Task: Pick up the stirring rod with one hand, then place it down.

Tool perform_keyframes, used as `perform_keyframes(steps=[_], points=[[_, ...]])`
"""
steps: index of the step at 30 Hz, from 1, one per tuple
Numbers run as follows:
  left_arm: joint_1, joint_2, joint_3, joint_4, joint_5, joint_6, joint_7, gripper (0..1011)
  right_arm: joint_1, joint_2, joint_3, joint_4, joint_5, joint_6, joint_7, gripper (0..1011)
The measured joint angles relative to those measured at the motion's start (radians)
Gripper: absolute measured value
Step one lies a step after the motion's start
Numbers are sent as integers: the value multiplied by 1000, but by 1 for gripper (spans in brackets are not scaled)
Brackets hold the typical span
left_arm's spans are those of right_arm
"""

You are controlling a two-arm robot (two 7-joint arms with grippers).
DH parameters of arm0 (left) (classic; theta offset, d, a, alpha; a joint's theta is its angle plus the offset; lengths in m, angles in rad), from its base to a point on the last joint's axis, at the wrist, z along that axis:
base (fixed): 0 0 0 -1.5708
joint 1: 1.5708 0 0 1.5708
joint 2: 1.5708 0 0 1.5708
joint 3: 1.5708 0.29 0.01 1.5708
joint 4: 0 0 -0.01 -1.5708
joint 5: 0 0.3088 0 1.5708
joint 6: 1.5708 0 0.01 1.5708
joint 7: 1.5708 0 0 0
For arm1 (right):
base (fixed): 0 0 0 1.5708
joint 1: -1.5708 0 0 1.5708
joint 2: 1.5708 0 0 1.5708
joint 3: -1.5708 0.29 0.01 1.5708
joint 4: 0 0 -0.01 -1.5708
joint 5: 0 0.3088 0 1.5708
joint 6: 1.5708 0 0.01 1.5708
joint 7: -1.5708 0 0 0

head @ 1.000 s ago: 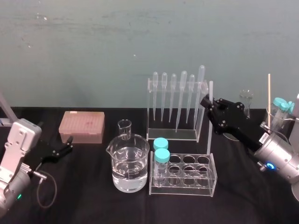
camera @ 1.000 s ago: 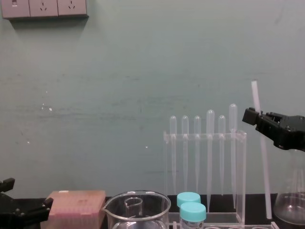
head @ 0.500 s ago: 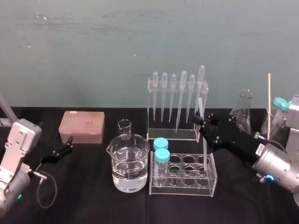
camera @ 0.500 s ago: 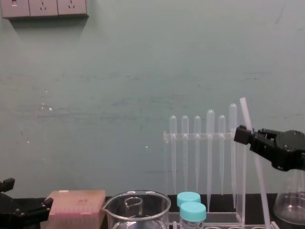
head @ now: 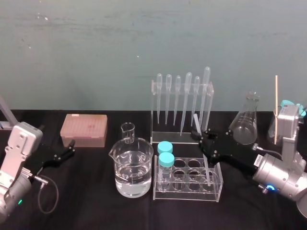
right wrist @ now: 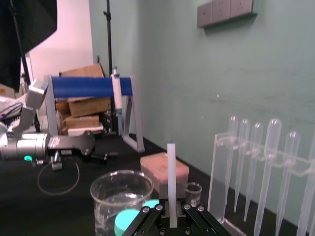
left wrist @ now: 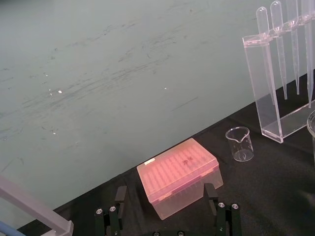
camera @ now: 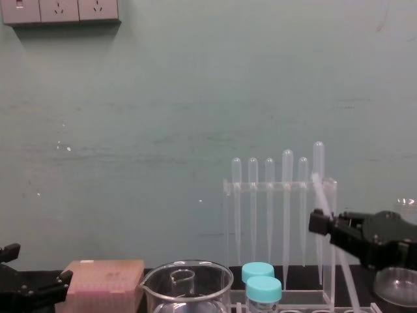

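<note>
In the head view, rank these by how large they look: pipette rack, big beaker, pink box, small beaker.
Largest to smallest:
1. pipette rack
2. big beaker, helped by standing nearer the camera
3. pink box
4. small beaker, plainly the smallest

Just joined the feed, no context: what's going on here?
The right gripper is shut on the stirring rod, holding it tilted and low over the test tube rack, just in front of the pipette rack. The rod's lower end sits among the rack's right-hand wells; whether it touches down can't be told. The left gripper is parked open at the table's left, near the pink tip box.
</note>
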Motion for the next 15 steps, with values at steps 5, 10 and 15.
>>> perform_keyframes(steps=[5, 10, 15], points=[[0, 0, 0, 0, 0, 0, 0, 1000, 22, -8, -23, 50, -8, 14, 19, 71], [0, 0, 0, 0, 0, 0, 0, 1000, 39, -15, -38, 88, -8, 29, 32, 71], [0, 0, 0, 0, 0, 0, 0, 1000, 44, -19, -43, 98, -11, 36, 25, 72]])
